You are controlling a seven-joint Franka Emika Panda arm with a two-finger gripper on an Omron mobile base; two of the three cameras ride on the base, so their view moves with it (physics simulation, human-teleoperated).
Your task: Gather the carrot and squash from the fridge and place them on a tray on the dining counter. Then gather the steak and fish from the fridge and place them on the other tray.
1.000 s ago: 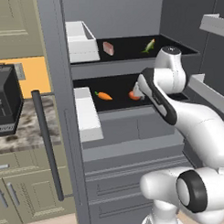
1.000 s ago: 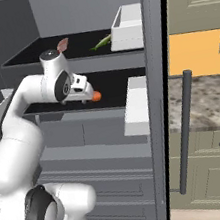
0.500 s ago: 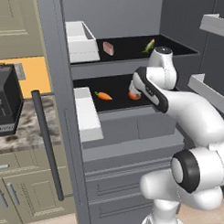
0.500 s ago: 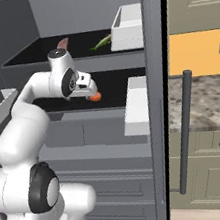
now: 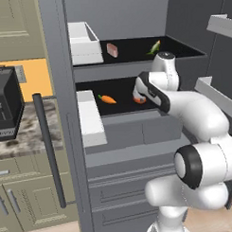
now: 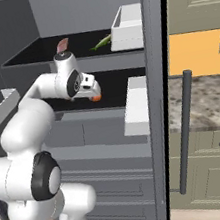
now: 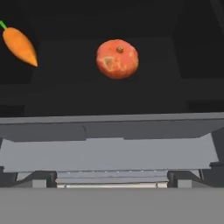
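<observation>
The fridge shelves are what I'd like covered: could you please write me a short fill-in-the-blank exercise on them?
1. The carrot lies on the ____ of the two black shelves.
2. The round orange-red squash shares its shelf with the ____.
3. On the upper shelf, a ____ bin stands at the door side.

Missing words: lower; carrot; white
</observation>
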